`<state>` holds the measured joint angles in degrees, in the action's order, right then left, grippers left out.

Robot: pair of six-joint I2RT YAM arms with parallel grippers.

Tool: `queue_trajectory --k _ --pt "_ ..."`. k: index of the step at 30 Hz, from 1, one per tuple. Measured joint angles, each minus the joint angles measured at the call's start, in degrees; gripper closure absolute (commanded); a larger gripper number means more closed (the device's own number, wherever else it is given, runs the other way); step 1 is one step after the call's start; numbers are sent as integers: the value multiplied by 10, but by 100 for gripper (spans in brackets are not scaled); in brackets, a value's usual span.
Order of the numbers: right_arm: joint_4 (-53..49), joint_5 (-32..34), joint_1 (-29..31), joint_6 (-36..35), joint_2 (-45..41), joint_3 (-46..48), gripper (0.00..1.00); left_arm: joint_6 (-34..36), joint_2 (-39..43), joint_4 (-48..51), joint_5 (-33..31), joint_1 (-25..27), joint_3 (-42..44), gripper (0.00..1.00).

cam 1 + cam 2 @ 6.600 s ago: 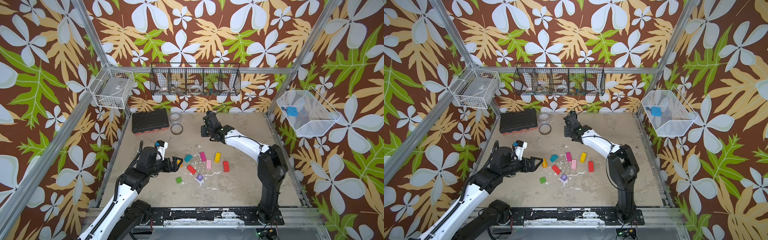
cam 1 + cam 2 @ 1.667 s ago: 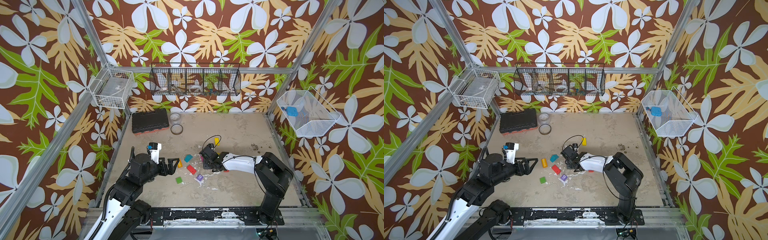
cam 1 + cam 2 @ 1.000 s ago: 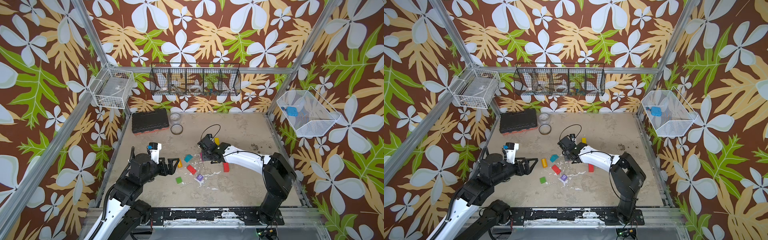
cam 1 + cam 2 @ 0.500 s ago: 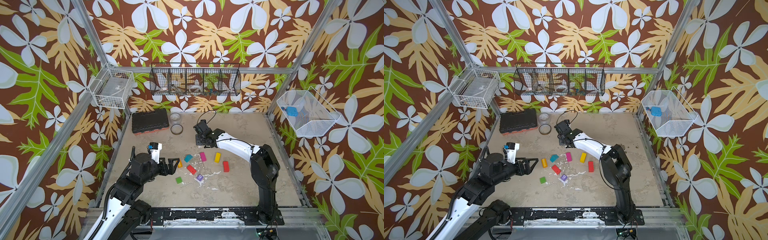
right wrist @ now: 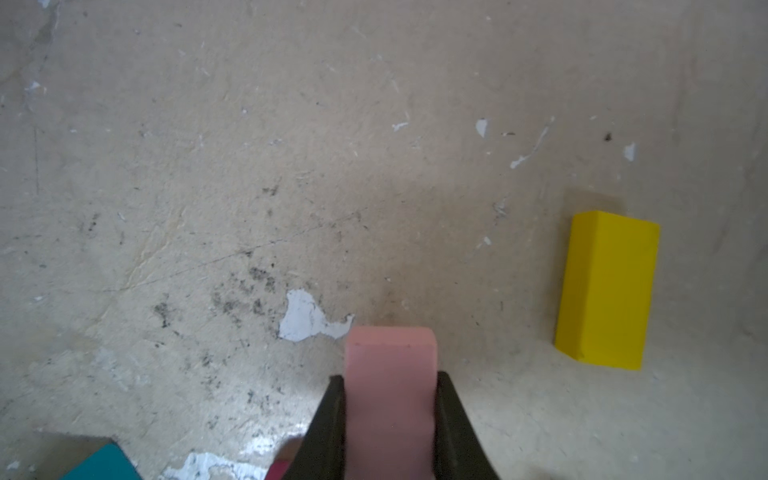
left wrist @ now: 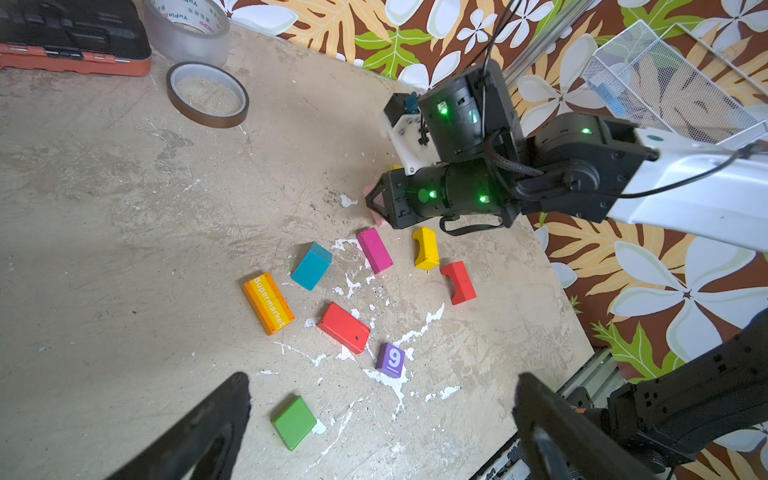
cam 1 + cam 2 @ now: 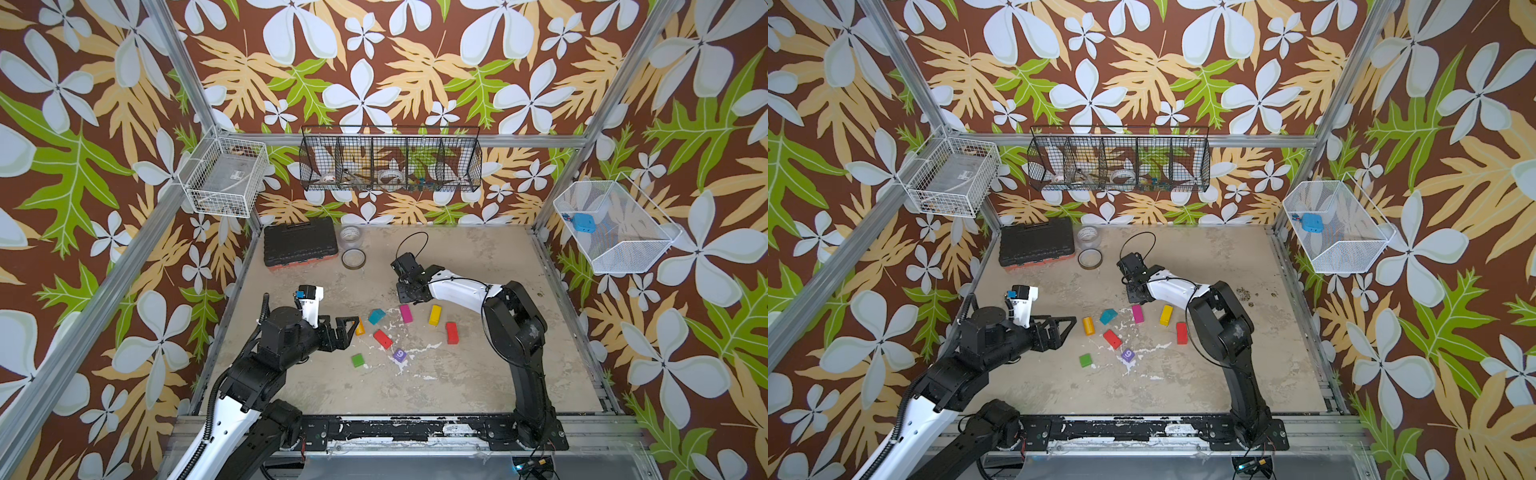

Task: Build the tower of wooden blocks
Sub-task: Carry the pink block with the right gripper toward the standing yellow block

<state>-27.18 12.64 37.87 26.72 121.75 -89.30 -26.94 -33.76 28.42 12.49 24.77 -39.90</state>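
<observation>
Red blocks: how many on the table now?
2. A flat red brick lies mid-cluster near the purple 9 cube; a notched red block lies at the cluster's right edge in a top view. The right arm could hide another.

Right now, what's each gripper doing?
Left gripper: open, empty.
Right gripper: shut on the pink block.

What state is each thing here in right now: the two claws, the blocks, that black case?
left gripper: open, holding nothing.
right gripper: shut on the pink block.
pink block: clamped between the jaws.
yellow block: lying flat on the table, untouched.
red brick: lying loose, nothing stacked on it.
purple cube: resting alone, its 9 facing up.
black toolbox: closed.
</observation>
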Motion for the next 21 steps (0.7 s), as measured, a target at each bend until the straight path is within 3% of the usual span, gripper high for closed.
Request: queue_trajectory --k 15,21 --pt "21 -9 -18 -21 51 -43 89 0 -11 0 2 0 0 0" --pt "42 -31 -36 -25 60 -49 89 5 -24 -12 35 0 9 0"
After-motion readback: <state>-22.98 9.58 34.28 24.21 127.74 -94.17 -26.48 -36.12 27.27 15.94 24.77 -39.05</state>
